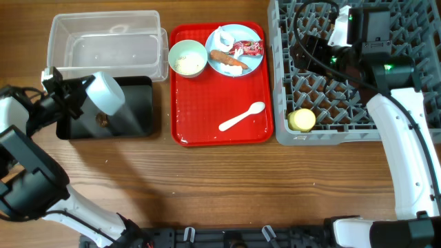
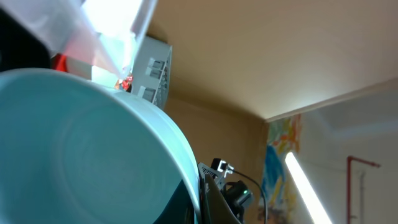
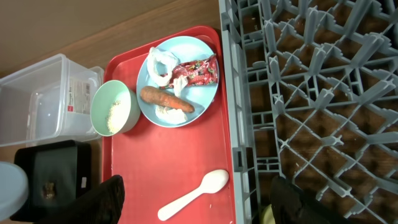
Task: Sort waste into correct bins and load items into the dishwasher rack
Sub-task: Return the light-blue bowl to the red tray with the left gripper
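Observation:
My left gripper [image 1: 72, 100] is shut on the rim of a light blue bowl [image 1: 105, 93] and holds it tilted over the black tray [image 1: 138, 103]. The bowl fills the lower left of the left wrist view [image 2: 81, 149]. A small brown lump [image 1: 102, 120] lies in the black tray. My right gripper [image 1: 324, 47] is open and empty above the grey rack [image 1: 331, 127]; its fingers frame the white spoon [image 3: 194, 194]. The light blue plate [image 3: 205, 93] holds the carrot stick [image 3: 166, 99], red wrapper [image 3: 198, 72] and tissue [image 3: 160, 65]. The pale green bowl [image 3: 114, 107] holds rice.
The plate, green bowl and spoon lie on a red serving tray [image 1: 207, 103] in the middle. A clear tub [image 1: 103, 41] stands at the back left, behind the black tray. A yellow cup [image 1: 301, 120] sits in the rack's near left corner.

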Robot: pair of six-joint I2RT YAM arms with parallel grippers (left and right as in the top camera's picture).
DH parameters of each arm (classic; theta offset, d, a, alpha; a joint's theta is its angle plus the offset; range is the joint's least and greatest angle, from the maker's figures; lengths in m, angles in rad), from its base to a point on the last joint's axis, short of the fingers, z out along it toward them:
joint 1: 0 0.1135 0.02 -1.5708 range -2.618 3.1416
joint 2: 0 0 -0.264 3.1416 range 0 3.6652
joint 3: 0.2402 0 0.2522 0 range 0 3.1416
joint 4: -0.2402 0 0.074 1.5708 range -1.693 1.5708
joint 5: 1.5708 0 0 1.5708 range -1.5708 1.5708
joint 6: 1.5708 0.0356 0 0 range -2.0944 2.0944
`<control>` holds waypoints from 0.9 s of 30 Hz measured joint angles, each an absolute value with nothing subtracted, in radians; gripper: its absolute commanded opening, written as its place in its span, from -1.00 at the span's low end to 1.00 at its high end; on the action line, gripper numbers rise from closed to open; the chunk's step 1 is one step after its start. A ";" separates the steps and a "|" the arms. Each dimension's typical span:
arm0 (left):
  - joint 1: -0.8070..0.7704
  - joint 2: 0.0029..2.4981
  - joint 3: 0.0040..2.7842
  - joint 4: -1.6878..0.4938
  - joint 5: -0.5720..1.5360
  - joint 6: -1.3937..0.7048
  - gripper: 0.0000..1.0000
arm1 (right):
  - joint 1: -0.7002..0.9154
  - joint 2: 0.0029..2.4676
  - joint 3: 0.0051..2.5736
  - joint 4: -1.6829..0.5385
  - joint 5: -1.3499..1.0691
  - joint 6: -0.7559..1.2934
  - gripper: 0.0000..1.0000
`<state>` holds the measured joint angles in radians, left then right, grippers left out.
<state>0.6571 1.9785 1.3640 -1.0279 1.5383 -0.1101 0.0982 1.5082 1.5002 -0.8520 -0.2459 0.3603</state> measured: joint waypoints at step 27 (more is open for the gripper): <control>-0.604 2.033 1.544 -0.931 -0.029 -0.065 -0.34 | 0.098 1.508 1.500 -0.853 -0.242 0.356 0.53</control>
<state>-0.6041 2.0335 1.5436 -0.9310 -0.0292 -0.0650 0.0982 1.5082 1.5002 -0.8528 -0.2424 0.3565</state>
